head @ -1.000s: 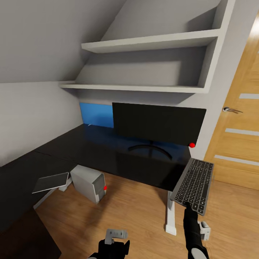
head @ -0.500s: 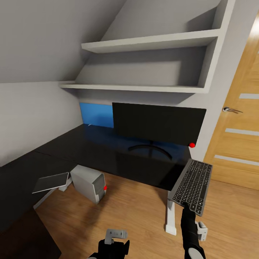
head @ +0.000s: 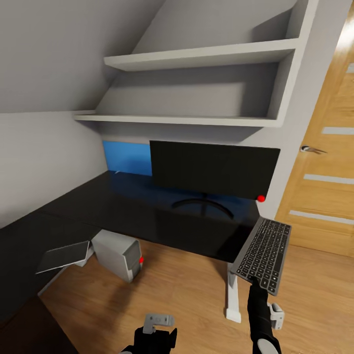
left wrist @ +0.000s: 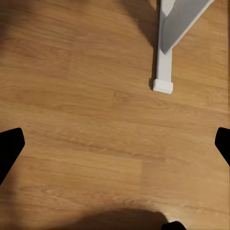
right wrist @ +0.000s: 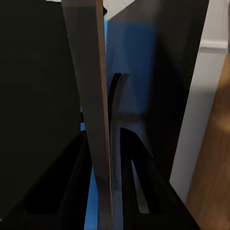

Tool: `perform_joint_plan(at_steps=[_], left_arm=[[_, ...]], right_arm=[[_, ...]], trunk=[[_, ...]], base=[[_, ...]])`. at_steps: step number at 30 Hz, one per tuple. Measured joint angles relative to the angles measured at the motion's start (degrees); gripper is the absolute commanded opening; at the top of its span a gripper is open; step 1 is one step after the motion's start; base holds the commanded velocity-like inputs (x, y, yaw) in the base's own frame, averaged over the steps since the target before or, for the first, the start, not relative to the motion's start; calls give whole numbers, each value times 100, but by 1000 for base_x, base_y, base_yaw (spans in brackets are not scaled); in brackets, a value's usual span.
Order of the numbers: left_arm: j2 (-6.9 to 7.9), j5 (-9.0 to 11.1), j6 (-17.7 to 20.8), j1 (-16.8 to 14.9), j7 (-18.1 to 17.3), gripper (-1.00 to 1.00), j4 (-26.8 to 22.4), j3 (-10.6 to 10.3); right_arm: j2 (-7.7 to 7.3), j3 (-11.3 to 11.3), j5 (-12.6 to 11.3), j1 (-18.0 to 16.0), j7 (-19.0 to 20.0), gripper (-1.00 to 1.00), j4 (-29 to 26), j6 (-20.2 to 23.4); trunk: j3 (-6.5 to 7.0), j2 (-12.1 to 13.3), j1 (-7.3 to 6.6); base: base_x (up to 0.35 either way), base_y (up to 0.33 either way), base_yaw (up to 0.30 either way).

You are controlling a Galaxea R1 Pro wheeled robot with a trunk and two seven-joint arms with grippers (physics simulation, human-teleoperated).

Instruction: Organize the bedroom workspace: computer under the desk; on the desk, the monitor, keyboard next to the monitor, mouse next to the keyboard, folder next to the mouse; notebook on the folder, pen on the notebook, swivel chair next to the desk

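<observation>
My right gripper (head: pixel 256 284) is shut on the near end of the keyboard (head: pixel 263 251), dark keys in a silver frame. It holds the keyboard tilted at the right end of the black desk (head: pixel 147 211). In the right wrist view the keyboard (right wrist: pixel 91 110) shows edge-on between the fingers (right wrist: pixel 72 191). The monitor (head: pixel 214 169) stands on the desk. The light grey computer (head: pixel 118 254) sits on the floor under it. A grey notebook (head: pixel 64 255) lies on the desk's left wing. My left gripper (head: pixel 158 322) hangs low and open over the wooden floor (left wrist: pixel 96 120).
A blue wall panel (head: pixel 125 157) sits behind the monitor, with white shelves (head: pixel 196 59) above. A wooden door (head: pixel 324 172) is at the right. The desk's white leg (head: pixel 231 295) stands next to my right arm; its foot (left wrist: pixel 165 57) shows in the left wrist view.
My right gripper has kept the keyboard in about the same place, at the desk's end. The head view has shifted a little, so the whole scene sits further left.
</observation>
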Motion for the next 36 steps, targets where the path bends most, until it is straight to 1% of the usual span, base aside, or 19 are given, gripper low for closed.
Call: perform_joint_plan(at_steps=[6, 18, 27, 36], left_arm=[[0, 2, 1, 1, 0, 100, -1, 1], [0, 26, 1, 1, -9, 100, 1, 36], [1, 18, 1, 1, -9, 100, -1, 31], [4, 5, 2, 1, -9, 100, -1, 27]], right_arm=[[0, 0, -6, -1, -5, -100, 0, -1], [-8, 28, 1, -1, -4, -100, 1, 17], [-9, 2, -10, -1, -4, -100, 1, 32], [-18, 1, -9, -1, -6, -100, 7, 33]], trunk=[[-7, 0, 0], [-8, 0, 0], [-8, 0, 0], [-8, 0, 0]], base=[[9, 9, -162], [3, 0, -8], [93, 2, 0], [55, 173, 0]])
